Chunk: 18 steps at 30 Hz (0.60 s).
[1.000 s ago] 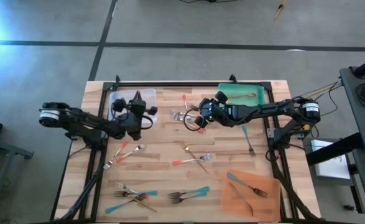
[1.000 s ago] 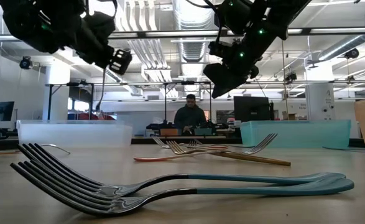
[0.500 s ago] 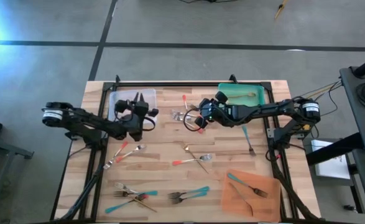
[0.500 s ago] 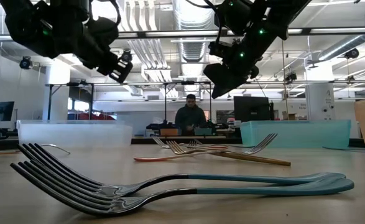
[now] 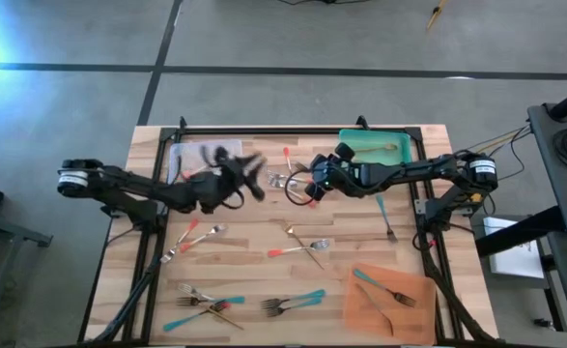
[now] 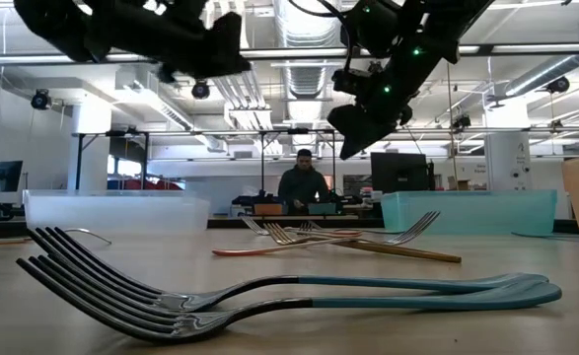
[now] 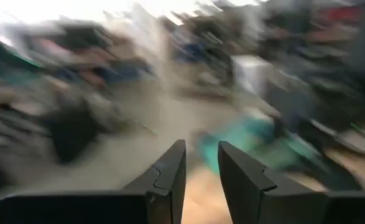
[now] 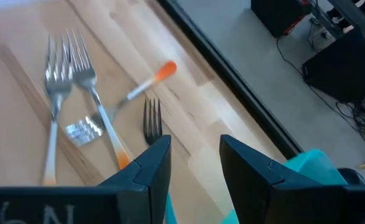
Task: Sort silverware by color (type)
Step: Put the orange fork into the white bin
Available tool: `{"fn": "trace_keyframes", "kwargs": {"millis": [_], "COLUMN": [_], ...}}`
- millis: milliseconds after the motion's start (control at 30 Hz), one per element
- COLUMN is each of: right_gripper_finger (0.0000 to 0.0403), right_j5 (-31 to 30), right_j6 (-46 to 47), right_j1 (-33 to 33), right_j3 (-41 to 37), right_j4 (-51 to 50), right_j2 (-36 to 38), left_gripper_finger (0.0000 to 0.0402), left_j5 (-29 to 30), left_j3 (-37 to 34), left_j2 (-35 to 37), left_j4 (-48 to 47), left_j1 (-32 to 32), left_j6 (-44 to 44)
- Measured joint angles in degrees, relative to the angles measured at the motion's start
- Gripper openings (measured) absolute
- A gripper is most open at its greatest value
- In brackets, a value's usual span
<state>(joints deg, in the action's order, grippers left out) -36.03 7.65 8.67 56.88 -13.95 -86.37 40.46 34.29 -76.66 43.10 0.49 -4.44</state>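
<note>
Silverware (image 5: 297, 246) lies scattered across the counter (image 5: 264, 280). Left gripper (image 5: 254, 174) reaches level toward the centre beside the clear tray (image 5: 182, 155), fingers narrowly apart, empty. Right gripper (image 5: 297, 186) hangs over forks (image 8: 70, 81) near the green tray (image 5: 380, 145), fingers parted, empty.

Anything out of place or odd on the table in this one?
Possibly: the orange tray holds a teal-handled utensil beside a fork that looks gold, so colours seem mixed there. Nothing looks spilled or damaged.
</note>
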Motion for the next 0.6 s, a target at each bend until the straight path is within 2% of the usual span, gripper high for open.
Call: {"fn": "trace_keyframes", "kwargs": {"millis": [67,133,267,367,467,600], "right_gripper_finger": [0.013,0.013,0.0128,0.0128,0.0128,0.0128], "right_j5": [0.0,0.0,0.02,0.04,0.05,0.06], "right_j6": [-0.29,-1.21,-2.72,-2.75,-2.75,-3.12], "right_j1": [0.0,0.02,0.22,0.28,0.28,0.28], "right_j3": [-0.02,-0.02,-0.02,-0.02,-0.03,-0.04], "right_j4": [-1.88,-3.17,-4.18,-4.98,-6.01,-7.54], "right_j2": [0.0,0.0,0.11,0.46,0.94,1.43], "left_gripper_finger": [0.0077,0.0077,0.0077,0.0077,0.0078,0.0078], "left_j5": [-6.83,-8.91,-10.2,-17.16,-23.92,-31.92], "left_j3": [1.54,3.04,7.22,11.84,17.13,24.4], "left_j2": [-1.22,-2.83,-6.62,-10.36,-14.92,-21.01], "left_j4": [-8.68,-15.56,-28.75,-40.07,-48.34,-57.34], "left_j1": [0.18,0.17,0.72,2.01,2.99,3.15], "left_j6": [6.36,9.61,10.91,10.82,7.16,-3.41]}}
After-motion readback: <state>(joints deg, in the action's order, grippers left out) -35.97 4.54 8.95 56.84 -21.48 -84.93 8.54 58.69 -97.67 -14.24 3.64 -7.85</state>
